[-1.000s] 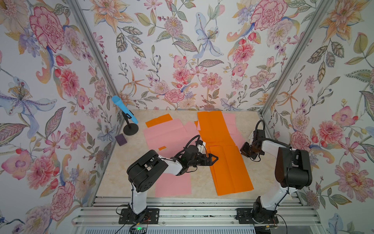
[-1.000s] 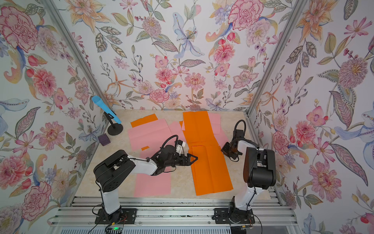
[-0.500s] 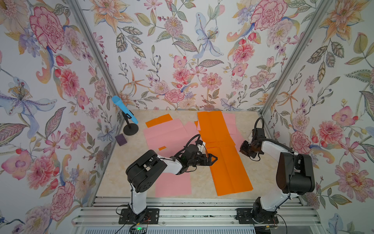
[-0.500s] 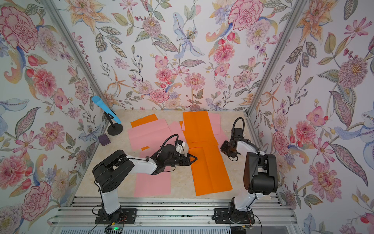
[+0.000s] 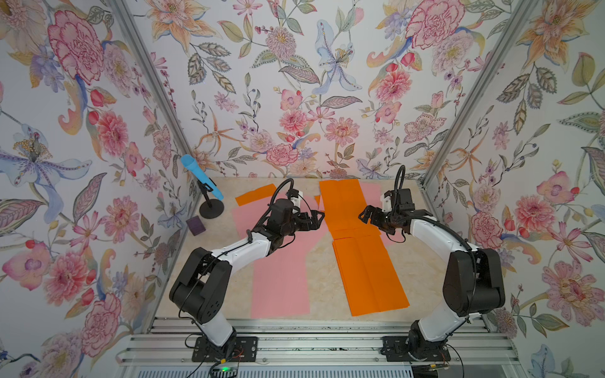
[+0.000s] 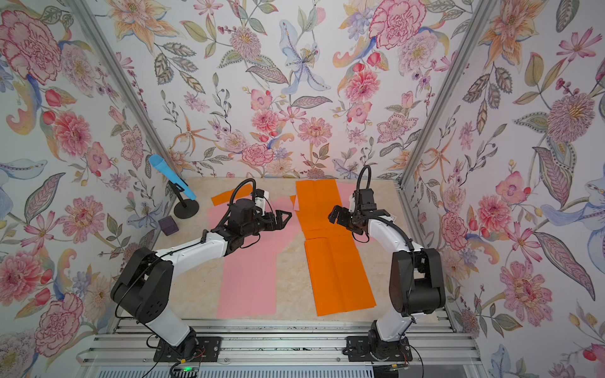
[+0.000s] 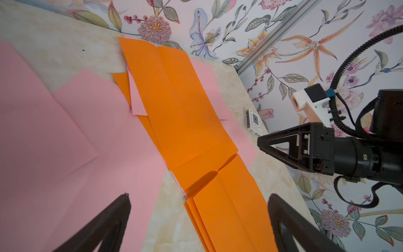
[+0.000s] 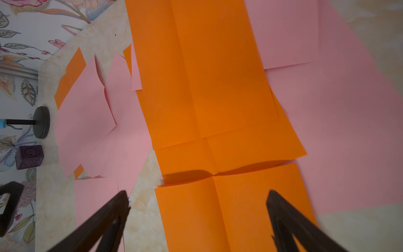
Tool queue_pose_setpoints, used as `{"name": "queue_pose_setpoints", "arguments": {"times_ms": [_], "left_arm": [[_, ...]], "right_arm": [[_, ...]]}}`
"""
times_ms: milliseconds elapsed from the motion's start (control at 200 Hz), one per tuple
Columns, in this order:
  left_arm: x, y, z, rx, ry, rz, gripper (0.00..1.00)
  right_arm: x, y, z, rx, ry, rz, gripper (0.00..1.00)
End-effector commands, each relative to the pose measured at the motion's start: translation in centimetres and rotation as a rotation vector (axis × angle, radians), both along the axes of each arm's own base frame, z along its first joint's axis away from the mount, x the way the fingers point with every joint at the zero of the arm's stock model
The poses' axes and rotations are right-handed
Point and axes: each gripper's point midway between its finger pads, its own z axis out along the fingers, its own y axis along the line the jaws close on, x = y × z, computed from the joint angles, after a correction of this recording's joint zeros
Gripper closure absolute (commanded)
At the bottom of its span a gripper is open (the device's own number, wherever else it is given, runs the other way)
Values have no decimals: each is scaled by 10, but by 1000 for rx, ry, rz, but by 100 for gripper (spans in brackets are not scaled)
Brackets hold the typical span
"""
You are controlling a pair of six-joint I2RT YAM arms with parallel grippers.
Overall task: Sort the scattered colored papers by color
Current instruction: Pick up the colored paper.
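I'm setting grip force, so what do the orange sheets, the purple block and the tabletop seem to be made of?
Orange sheets: thin matte paper; sharp fold creases, one lifted edge casting a shadow. Purple block: matte, soft-edged, with an embossed mark; perhaps foam or rubber, unclear. Tabletop: smooth beige marble pattern, probably printed laminate rather than stone.
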Motion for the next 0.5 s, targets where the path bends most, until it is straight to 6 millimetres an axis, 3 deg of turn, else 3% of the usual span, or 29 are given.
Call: {"name": "queue_pose_setpoints", "arguments": {"times_ms": [0,130,265,350,435,495], "left_arm": [[16,22,-19,55,38,34,0],[33,58,-27,69,66,105,0],[41,95,-37,94,106,175,0],[42,114,-41,101,122,205,0],[41,123,-42,97,126,217,0],[40,117,-41,71,123,191,0]], "right_arm": [[18,36,12,79,-48,84,0],[29,81,12,170,-47,172,0],[39,130,1,237,-17,266,0],[48,151,-5,266,-6,287,0],[55,168,-11,310,16,309,0],[61,172,-13,310,14,308,0]]}}
